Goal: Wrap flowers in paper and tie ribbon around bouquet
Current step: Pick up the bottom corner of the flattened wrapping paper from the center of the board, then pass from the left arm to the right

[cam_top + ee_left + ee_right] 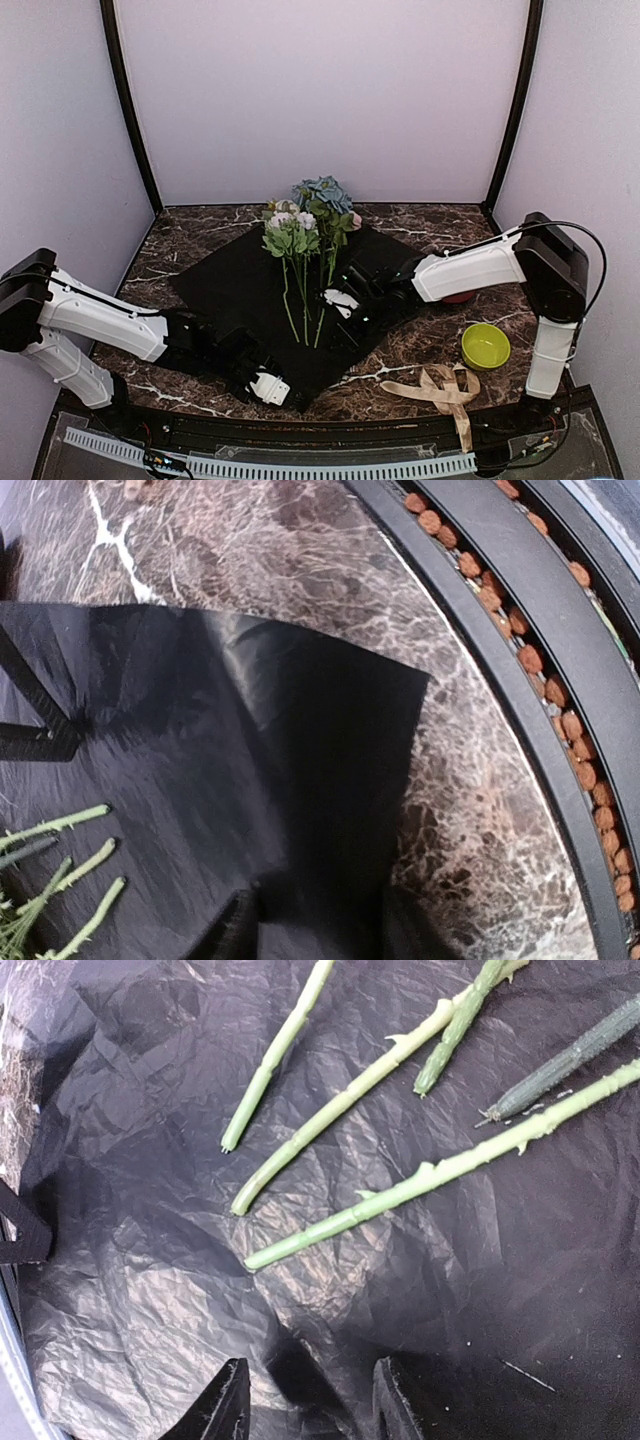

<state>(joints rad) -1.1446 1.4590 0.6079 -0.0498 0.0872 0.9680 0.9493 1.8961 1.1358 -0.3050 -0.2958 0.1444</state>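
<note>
- Dark marbled tabletop (190,240), boxed in by pale walls, carries the paper (230,290) laid cornerwise. One corner points toward the arms, where it is easy to catch.
- On the paper lie the flowers (300,235), with the blooms at the far corner and the stems (420,1176) running down the middle toward the near corner. That leaves bare paper on both sides to fold over them.
- The left gripper (315,925) sits at the near corner of the paper. The sheet's edge runs just ahead of its jaws, and the stem ends lie off to their left, well apart. With black fingers against black paper, I cannot tell whether the jaws pinch the sheet or only stand around it.
- The right gripper (310,1395) is low over the paper with its jaws apart. A crumpled ridge of the sheet runs into the gap between them, and the cut stem ends lie just ahead, clear of the fingers. It seems placed to gather paper beside the stems without catching them.
- The ribbon (445,390) lies in a loose heap on bare marble, well apart from both sets of jaws and near a green bowl (485,346). Tying is not yet in hand.
- By this layout, the step is the first fold of the wrap, with each gripper taking its own part of the sheet.
</note>
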